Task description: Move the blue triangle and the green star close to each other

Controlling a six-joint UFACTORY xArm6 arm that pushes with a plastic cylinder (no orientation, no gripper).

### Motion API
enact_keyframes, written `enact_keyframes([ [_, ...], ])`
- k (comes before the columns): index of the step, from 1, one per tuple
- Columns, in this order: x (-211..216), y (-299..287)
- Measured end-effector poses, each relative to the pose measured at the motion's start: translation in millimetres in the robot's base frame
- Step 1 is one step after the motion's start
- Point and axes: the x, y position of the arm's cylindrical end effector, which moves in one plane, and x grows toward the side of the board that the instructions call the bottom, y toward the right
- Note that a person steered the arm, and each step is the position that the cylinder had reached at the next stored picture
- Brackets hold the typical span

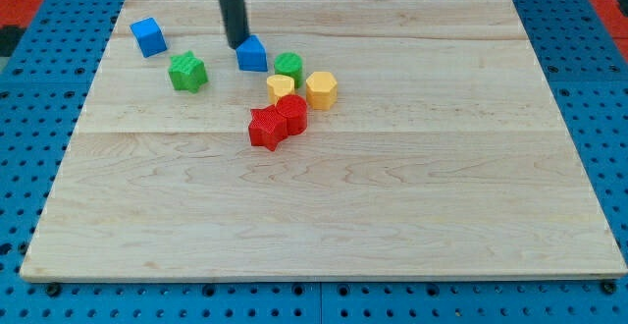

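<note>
step: the blue triangle (252, 55) is being lined up for a push, with the tip (238, 45) set right at its top-left side, touching or nearly so

gripper: none fitted here, just a rod, so nothing gets opened or closed

targets: triangle sits near the board's top edge, left of centre; green star (186, 72) is close by, down-left of it, a small gap between

next move: probably the tip needs to be brought round to the triangle's right side, then the triangle nudged left toward the star

around: blue cube (148, 36) by the top-left corner; green round block (288, 67) just right of the triangle; two yellow blocks (307, 88) and two red blocks (277, 123) clustered below that

in the way: nothing sits between triangle and star, but the green round block crowds the triangle's right side, so it could get bumped
</note>
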Motion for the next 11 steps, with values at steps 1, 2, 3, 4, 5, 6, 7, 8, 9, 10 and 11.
enact_keyframes([
  [1,-13,-6],
  [2,-40,24],
  [3,-6,27],
  [4,7,49],
  [5,7,23],
  [6,7,23],
  [7,6,23],
  [8,6,23],
  [9,6,5],
  [10,6,5],
  [11,-5,10],
])
